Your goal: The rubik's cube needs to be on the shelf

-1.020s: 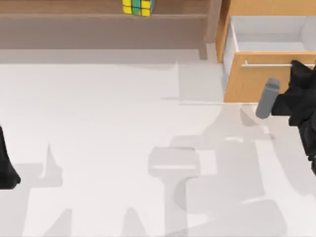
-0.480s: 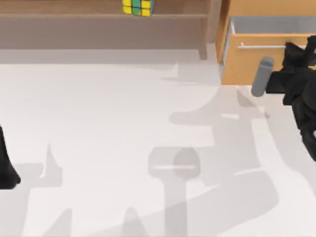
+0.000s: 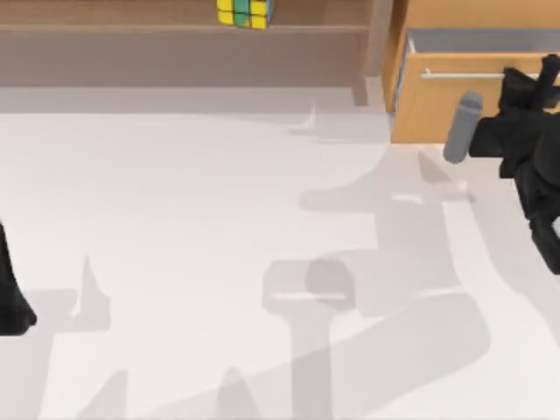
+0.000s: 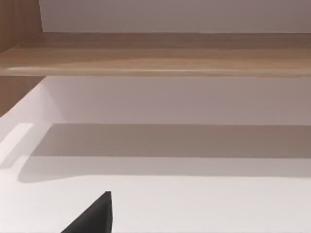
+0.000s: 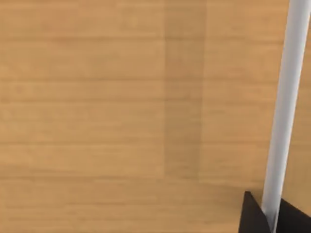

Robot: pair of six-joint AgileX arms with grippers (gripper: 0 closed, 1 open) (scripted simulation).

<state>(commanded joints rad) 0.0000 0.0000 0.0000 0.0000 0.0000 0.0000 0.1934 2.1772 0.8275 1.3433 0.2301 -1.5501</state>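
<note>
The cube (image 3: 244, 12) sits on the board of the shelf (image 3: 175, 52) at the far edge of the tabletop (image 3: 192, 227), left of the shelf's upright post (image 3: 378, 39). Its yellow, green and blue squares face up, and it stands alone on the board, well apart from both arms.

To the right of the post stands the orange-tan cabinet (image 3: 437, 13). Its drawer (image 3: 446, 105) is pulled out only a little, with a narrow strip of grey interior visible behind the front panel. A thin metal bar handle (image 3: 459, 75) runs across the drawer front.

The right pincer (image 3: 534, 83) is at the right end of that handle, up against the drawer front, with the arm's dark body and a grey cylinder just below it. In the right wrist view the pale handle (image 5: 286, 107) passes between 2 dark fingertips (image 5: 252, 216), so the pincer is clamped on the handle, with the wood of the drawer front (image 5: 121, 111) close behind.

The left arm is parked at the left edge of the tabletop. 1 dark fingertip (image 4: 95, 216) of its pincer appears in the left wrist view, above the white tabletop and facing the shelf board (image 4: 155, 53); whether this pincer is apart or together cannot be told.
</note>
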